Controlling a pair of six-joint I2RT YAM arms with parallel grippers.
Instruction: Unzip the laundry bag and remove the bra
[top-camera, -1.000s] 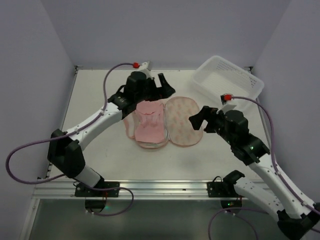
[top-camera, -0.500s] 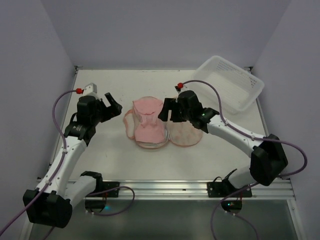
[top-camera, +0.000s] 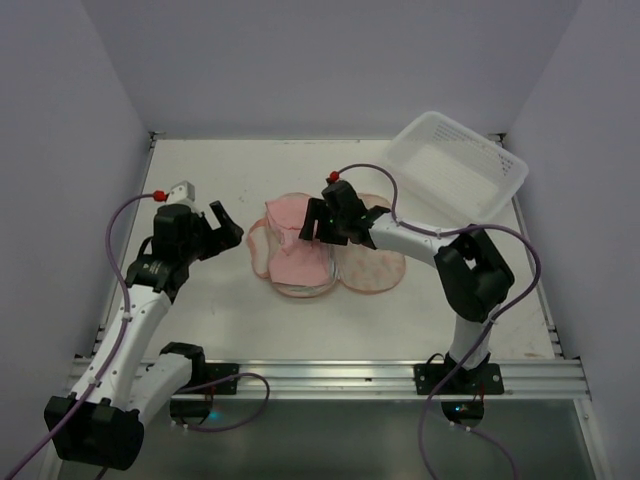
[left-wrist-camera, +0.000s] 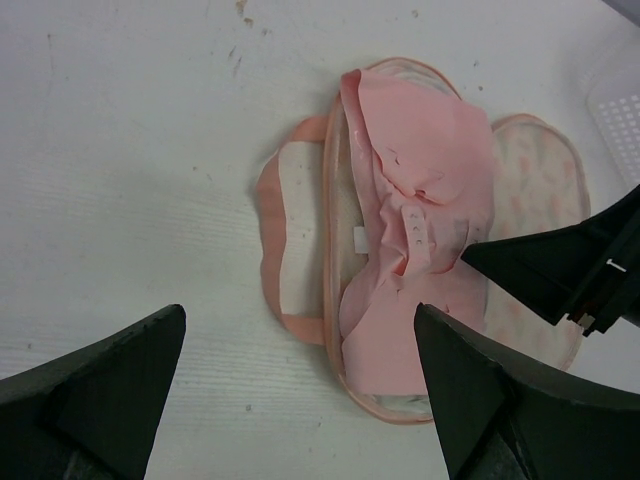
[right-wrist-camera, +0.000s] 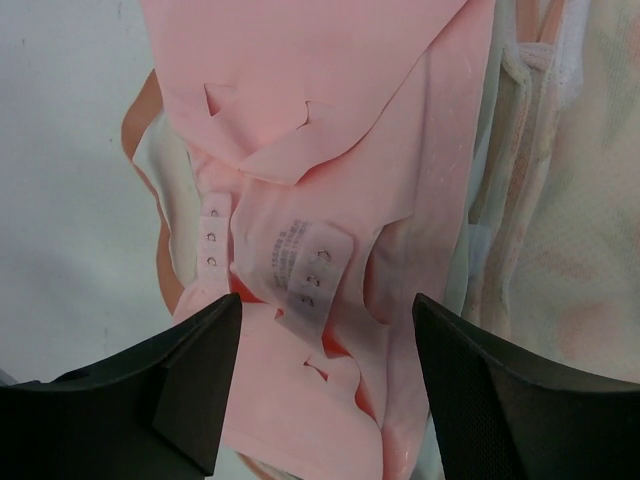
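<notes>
As things lie on the table (top-camera: 200, 170), we count:

- One laundry bag (top-camera: 372, 272), unzipped and spread flat in two halves at the table's middle, with one pink loop at its left edge.
- One bra (top-camera: 296, 248), pink on the side showing, crumpled in the bag half nearer the left arm. It has two closure tabs with three eyelets each.
- One white basket (top-camera: 460, 165), at the far right corner, well apart from the bag.
- Two grippers. The left gripper (top-camera: 228, 222) has its fingers wide apart, beside the bag and clear of it. The right gripper (top-camera: 310, 228) has its fingers wide apart, poised over the bra; whether it touches, we cannot tell.
</notes>
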